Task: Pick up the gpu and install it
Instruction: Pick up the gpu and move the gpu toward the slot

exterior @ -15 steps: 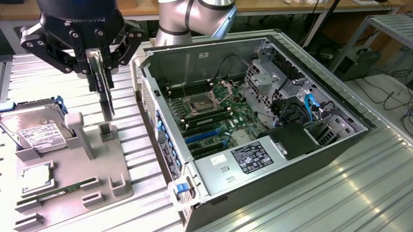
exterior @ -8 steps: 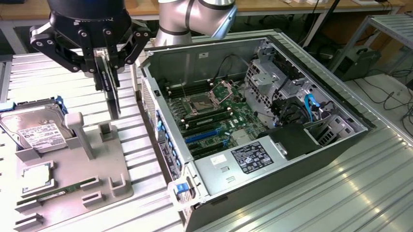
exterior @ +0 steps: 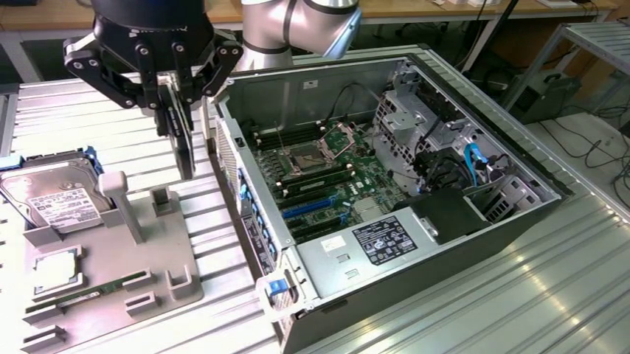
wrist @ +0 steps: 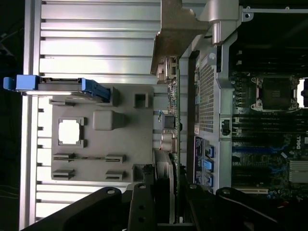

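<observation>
Noted black multi-link claw high at the exterior view's left, at the end of a silver-grey jointed robot arm. Found partly closed, fingers pinching the upper edge of the gpu, a thin flat dark circuit card, gripped across both faces.

Recorded gpu hanging upright, nearly edge-on to the exterior camera, long side roughly horizontal, raised above the ribbed aluminium table. Placed just outside the open black tower computer case, beside its perforated rear panel. Also over the margin of a light grey moulded parts tray on the case side. Not yet inside the case. Lower edge well above the short grey posts of the tray; no contact.

From the wrist camera, seen edge-on as a narrow line between tray and case. Silver-beige metal bracket at the end away from the claw.

Logged on the tray:
- silver hard drive with white label, in a blue carrier
- square silvery chip
- slim green memory stick

Logged inside the case:
- green motherboard
- processor socket
- blue expansion slots
</observation>
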Tool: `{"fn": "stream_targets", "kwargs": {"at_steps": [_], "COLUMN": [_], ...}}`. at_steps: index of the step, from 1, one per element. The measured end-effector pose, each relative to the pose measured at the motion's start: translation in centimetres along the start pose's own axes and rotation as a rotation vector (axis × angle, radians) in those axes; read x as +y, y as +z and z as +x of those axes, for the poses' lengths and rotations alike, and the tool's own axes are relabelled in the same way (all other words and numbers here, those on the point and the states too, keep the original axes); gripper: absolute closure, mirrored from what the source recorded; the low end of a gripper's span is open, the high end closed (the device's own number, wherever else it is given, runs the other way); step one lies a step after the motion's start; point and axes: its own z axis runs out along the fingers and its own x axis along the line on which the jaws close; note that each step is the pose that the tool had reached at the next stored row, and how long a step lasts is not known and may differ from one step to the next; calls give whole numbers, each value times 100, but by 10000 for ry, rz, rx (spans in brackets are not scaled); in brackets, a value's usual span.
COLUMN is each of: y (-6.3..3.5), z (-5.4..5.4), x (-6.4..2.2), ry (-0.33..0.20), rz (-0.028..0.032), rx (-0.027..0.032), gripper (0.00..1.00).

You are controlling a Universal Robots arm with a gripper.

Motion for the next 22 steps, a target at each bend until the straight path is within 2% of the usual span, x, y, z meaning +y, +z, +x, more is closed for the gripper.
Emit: {"fn": "stream_targets", "kwargs": {"at_steps": [13,22], "y": [-2,-5], "z": [-186,-363], "x": [-4,-8], "ry": [-1,-1], "rz": [0,-1], "rx": [-1,0], "gripper": [72,72]}}
